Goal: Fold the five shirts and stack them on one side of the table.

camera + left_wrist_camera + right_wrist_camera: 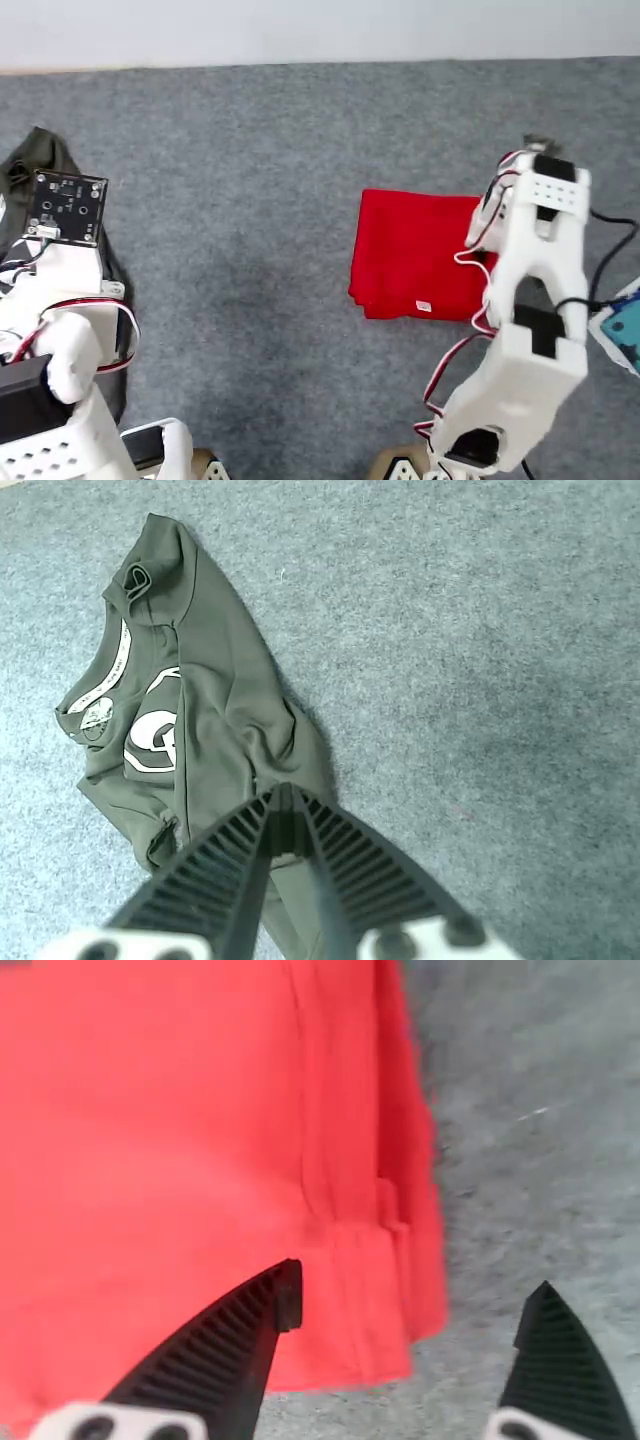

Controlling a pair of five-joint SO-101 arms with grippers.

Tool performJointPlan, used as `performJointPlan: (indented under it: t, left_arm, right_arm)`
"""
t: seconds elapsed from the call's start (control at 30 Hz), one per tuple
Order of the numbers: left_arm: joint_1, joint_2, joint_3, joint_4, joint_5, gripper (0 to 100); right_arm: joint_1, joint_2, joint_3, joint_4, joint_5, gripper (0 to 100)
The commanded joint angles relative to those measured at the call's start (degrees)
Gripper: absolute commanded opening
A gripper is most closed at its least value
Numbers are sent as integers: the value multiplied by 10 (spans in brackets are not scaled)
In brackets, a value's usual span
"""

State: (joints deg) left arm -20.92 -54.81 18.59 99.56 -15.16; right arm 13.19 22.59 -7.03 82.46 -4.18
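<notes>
A red shirt point(415, 255) lies folded in a rectangle right of the table's middle. My right gripper point(415, 1310) hovers open over its edge point(400, 1210), one fingertip point(280, 1295) above the red cloth and the other above the grey mat. A dark green shirt point(190, 700) with a white print lies crumpled at the far left point(40, 155). My left gripper point(285, 800) is shut, its tips hanging well above this shirt. The left arm point(60, 290) covers much of the shirt in the high view.
A teal thing point(625, 335) with a pale border lies at the right edge. Grey mat point(240, 200) covers the table between the two shirts. A pale wall runs along the far edge.
</notes>
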Motion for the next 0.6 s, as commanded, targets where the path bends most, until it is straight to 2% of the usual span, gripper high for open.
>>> performJointPlan:
  t: [0.0, 0.33, 0.43, 0.57]
  left_arm:
    - [-1, -2, -2, 10, -3, 3]
    - [-1, -2, -2, 10, -3, 3]
    - [-1, -2, 0, 10, -3, 3]
    - [-1, -2, 13, 10, -3, 3]
  right_arm:
    - [-15, 14, -40, -1, -9, 347]
    - [-58, 104, -40, -30, -5, 339]
    - [-65, 110, -40, -29, -4, 243]
    - [-64, 108, -51, -28, 10, 23]
